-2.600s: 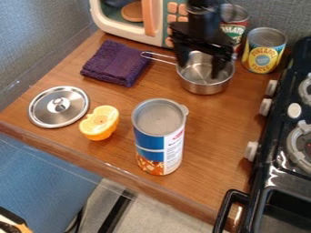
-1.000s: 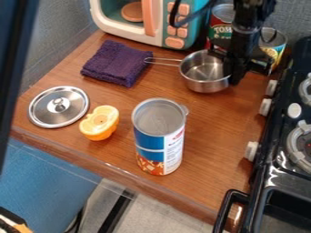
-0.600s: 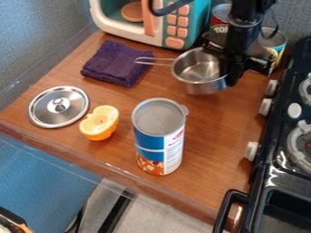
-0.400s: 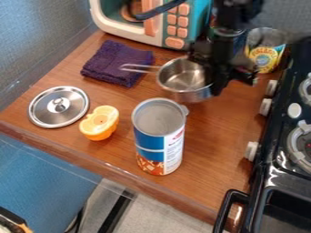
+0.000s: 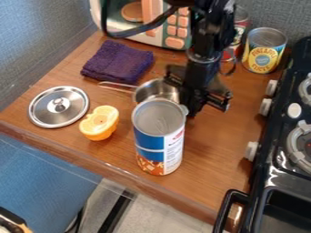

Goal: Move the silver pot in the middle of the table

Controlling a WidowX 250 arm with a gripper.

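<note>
My gripper (image 5: 184, 93) is at the right side of the silver pot (image 5: 152, 90), shut on its rim. The pot is just behind the tall blue and white canister, which hides its lower front. Its wire handle points left, close to the front edge of the purple cloth. Whether the pot's base touches the wooden table (image 5: 218, 145) cannot be made out.
The tall canister (image 5: 159, 136) stands directly in front of the pot. A halved orange and a metal lid (image 5: 59, 107) lie left, the purple cloth (image 5: 117, 63) behind. Cans (image 5: 265, 50) and a toy microwave (image 5: 176, 27) line the back; a stove (image 5: 282, 150) borders the right.
The gripper has moved from the back right toward the front left, carrying the pot along by its right side. The pineapple can has come back into full sight.
</note>
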